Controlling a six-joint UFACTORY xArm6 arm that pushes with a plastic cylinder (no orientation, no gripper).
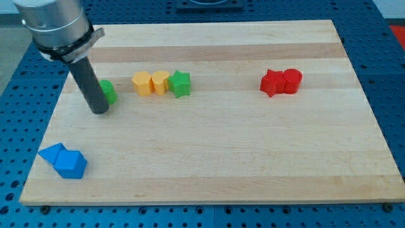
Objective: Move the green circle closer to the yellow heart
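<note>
The green circle [108, 92] lies at the view's left on the wooden board [209, 158], partly hidden behind my rod. My tip [100, 111] rests on the board just left of and below the green circle, touching or nearly touching it. The yellow heart [161, 82] sits to the right, between a yellow hexagon [143, 83] on its left and a green star [180, 83] on its right; the three touch in a row. A short gap separates the green circle from the yellow hexagon.
Two red blocks [281, 82] sit together at the view's right. Two blue blocks [63, 161] lie near the board's bottom left corner. The arm's grey body [54, 25] hangs over the top left corner.
</note>
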